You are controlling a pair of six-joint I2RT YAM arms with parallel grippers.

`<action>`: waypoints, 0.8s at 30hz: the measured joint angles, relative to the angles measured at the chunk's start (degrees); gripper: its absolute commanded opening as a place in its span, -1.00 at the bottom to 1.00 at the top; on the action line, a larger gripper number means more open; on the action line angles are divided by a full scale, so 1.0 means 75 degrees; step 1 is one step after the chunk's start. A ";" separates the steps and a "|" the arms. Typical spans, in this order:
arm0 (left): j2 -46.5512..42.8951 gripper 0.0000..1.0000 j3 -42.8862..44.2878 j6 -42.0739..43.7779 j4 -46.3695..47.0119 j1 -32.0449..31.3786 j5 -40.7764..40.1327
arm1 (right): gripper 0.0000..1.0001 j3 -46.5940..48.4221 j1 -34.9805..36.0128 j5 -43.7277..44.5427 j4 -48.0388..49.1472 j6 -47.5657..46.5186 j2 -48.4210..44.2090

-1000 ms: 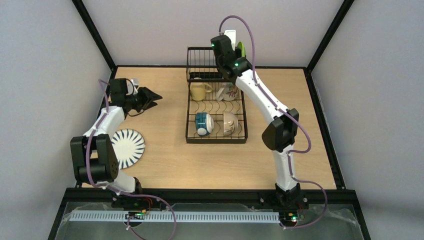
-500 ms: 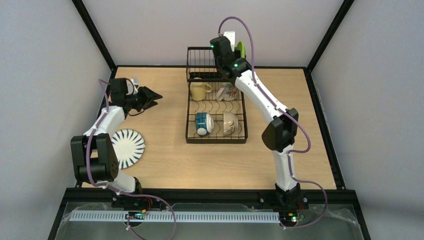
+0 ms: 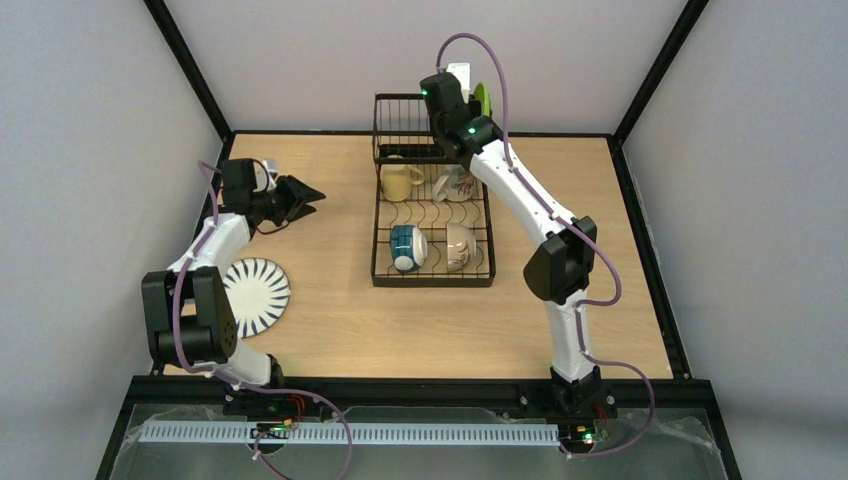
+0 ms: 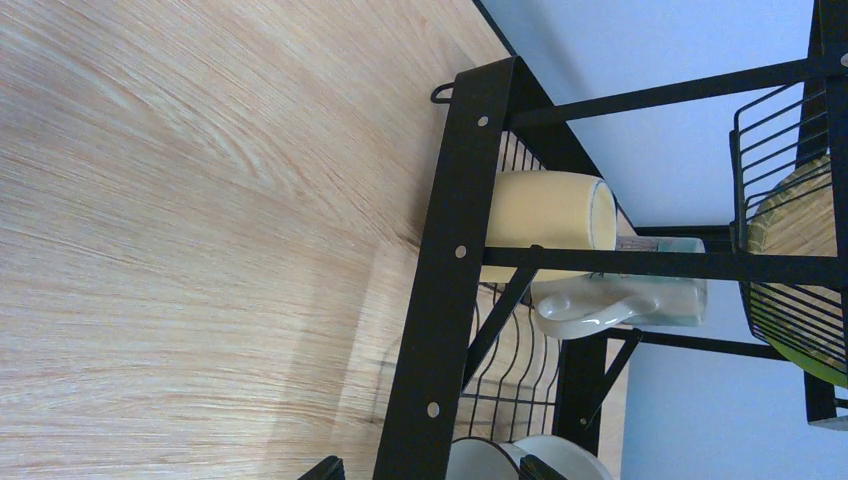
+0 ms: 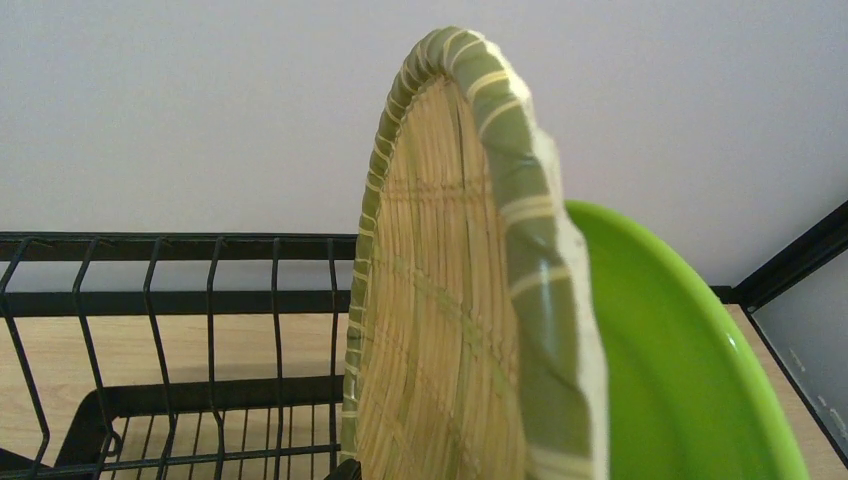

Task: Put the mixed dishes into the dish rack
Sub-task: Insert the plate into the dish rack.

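Note:
The black wire dish rack (image 3: 482, 262) stands mid-table. Its flat part holds a pale yellow mug (image 3: 400, 182), a patterned mug (image 3: 458, 185), a blue bowl (image 3: 406, 247) and a pale bowl (image 3: 458, 247). In the tall basket end, the tan woven-look plate (image 5: 450, 300) stands on edge beside the lime green plate (image 5: 680, 370). My right gripper (image 3: 468, 95) reaches into that basket with its jaws apart around the woven plate; only one fingertip (image 5: 347, 472) shows. My left gripper (image 3: 310, 195) hangs open and empty left of the rack. The black-striped white plate (image 3: 253, 296) lies flat by the left arm.
In the left wrist view the rack's black frame (image 4: 450, 250) is close ahead, with the yellow mug (image 4: 545, 215) and a white bowl (image 4: 500, 462) behind it. Grey walls and black frame posts enclose the table on three sides.
The left gripper has stayed in place. The right arm and the dishes look unmoved in the top view.

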 measured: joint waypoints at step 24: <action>-0.0312 0.98 -0.0452 -0.0184 0.0015 0.0026 -0.0012 | 0.53 -0.0003 0.0000 0.0221 -0.0169 -0.0006 -0.0358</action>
